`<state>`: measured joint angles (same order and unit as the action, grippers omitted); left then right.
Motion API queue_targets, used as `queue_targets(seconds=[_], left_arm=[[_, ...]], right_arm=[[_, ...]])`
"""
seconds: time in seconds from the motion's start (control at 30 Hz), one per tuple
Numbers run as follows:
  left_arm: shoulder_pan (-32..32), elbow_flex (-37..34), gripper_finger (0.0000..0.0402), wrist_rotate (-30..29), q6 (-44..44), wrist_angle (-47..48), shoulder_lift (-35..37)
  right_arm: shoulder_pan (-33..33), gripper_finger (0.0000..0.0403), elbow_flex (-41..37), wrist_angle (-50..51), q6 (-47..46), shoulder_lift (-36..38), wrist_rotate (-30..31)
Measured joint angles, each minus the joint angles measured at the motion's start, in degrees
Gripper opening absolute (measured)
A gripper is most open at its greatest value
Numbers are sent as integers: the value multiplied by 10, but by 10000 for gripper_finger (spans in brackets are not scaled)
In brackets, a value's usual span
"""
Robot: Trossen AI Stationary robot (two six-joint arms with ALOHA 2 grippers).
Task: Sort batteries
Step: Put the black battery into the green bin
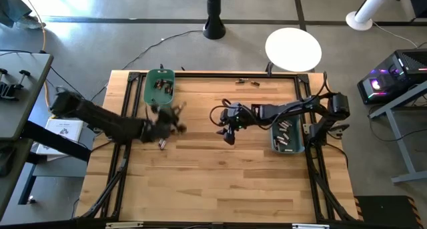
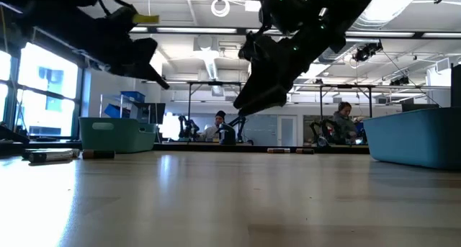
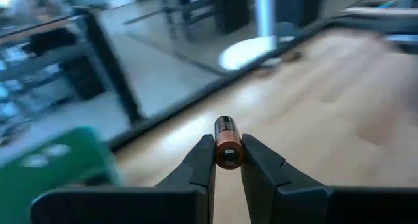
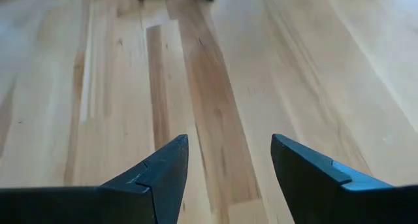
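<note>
Carrying a copper battery [image 3: 228,142] pinched between its fingers, left gripper [image 3: 228,160] likely heads binward; right gripper [image 4: 228,160] waits, fingers wide.

No text, label, brand, number or sign can be read anywhere in these views. The copper-and-dark battery [image 3: 227,142] held end-on in the left wrist view shows no legible marking. A pale panel on the green bin [image 3: 49,168] there is too blurred to tell. A white sheet [image 1: 65,129] beside the worktop in the high view carries dark print too small to make out.
</note>
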<state>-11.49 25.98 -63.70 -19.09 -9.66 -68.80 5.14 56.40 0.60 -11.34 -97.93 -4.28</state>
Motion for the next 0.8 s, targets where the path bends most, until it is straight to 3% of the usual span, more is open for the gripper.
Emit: queue_targets(seconds=[0.1,0.2,0.4,0.57,0.8], left_arm=[[112,36,38,88,29,89,47],[245,96,38,205,20,241,48],[464,195,38,388,50,442,-69],[543,270,38,416,114,536,-196],[590,357,38,487,205,575,-284]], right_arm=[[-11,210,0,-18,14,0,2],[-23,210,0,-38,27,-3,2],[-36,210,0,-66,54,-3,2],[-36,210,0,-78,60,-3,2],[-36,210,0,-73,64,-3,0]])
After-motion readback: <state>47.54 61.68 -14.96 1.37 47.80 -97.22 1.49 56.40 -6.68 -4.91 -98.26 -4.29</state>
